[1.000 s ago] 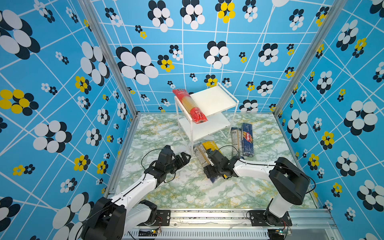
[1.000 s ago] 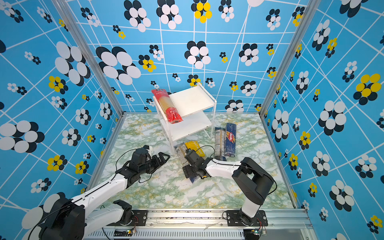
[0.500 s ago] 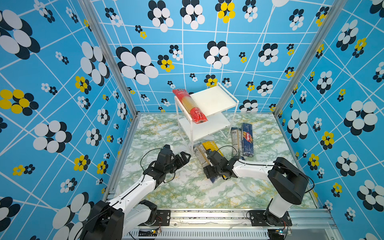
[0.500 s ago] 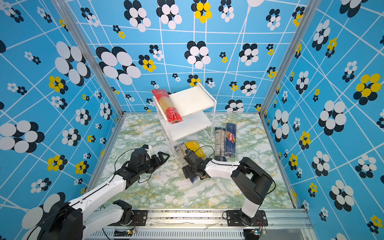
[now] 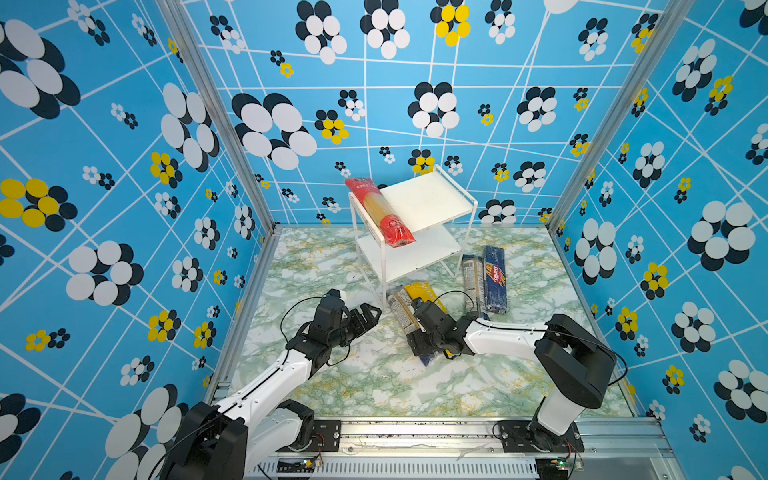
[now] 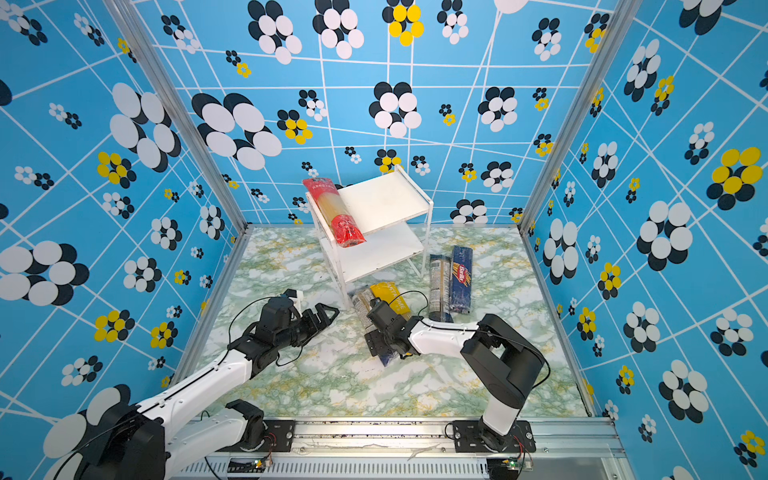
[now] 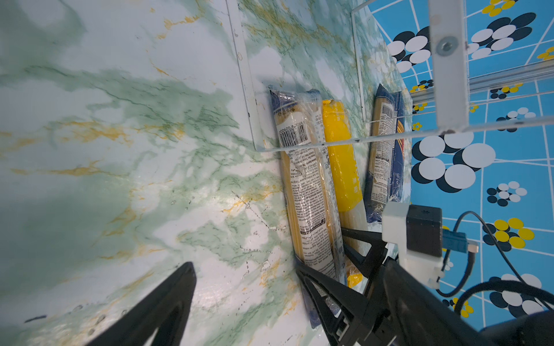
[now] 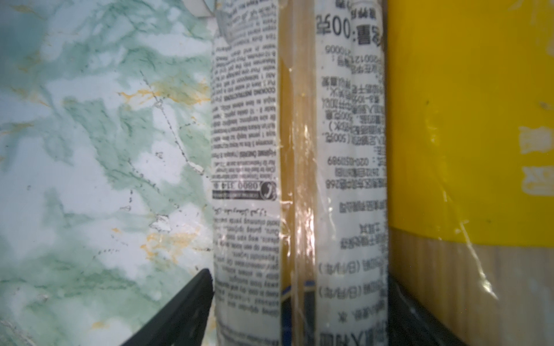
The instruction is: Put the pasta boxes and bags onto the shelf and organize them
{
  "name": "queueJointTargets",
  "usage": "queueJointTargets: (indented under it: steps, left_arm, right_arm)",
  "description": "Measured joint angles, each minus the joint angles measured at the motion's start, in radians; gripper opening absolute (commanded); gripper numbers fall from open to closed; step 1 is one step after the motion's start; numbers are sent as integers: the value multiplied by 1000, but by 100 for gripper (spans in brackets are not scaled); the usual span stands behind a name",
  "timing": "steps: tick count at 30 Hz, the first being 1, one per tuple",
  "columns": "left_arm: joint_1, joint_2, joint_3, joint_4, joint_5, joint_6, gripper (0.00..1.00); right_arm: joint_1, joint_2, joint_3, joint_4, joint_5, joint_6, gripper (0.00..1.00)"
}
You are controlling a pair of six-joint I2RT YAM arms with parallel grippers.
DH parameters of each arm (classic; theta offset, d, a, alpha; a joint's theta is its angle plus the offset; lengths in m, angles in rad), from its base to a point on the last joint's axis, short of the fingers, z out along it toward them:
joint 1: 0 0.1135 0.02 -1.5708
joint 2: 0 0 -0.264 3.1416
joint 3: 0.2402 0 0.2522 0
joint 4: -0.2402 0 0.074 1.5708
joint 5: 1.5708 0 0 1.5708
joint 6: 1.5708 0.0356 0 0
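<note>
The red-ended pack (image 5: 382, 212) lies on the shelf's (image 5: 432, 195) top board. On the table a see-through pack (image 5: 401, 307) and a yellow pack (image 5: 422, 293) lie side by side at the shelf's foot. My right gripper (image 5: 424, 351) is open and straddles the see-through pack's (image 8: 245, 149) near end, one finger on each side, the far one against the yellow pack (image 8: 464, 119). A second see-through pack (image 5: 473, 278) and the navy Barilla box (image 5: 495, 278) lie further right. My left gripper (image 5: 372, 318) hovers open and empty, pointing at the first pair.
The shelf's white legs (image 7: 449, 75) stand right beside the far ends of the packs. Patterned blue walls enclose the marble table (image 5: 374, 386) on three sides. A metal rail (image 5: 415, 428) runs along the front edge.
My right gripper has stayed at the near end of the see-through pack, its jaws a touch narrower. The left arm has barely shifted.
</note>
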Motion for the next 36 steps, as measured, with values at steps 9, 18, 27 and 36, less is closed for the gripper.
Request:
queueJointTargets:
  steps: [9, 18, 27, 36]
  left_arm:
    - [0, 22, 0, 3, 8, 0, 99]
    - [0, 33, 0, 4, 18, 0, 99]
    - [3, 32, 0, 3, 18, 0, 99]
    - [3, 33, 0, 3, 19, 0, 99]
  right_arm:
    - [0, 14, 13, 2, 15, 0, 83]
    - [5, 24, 14, 20, 30, 0, 81]
    - [6, 25, 10, 24, 40, -3, 79]
    - [13, 22, -2, 37, 45, -45, 82]
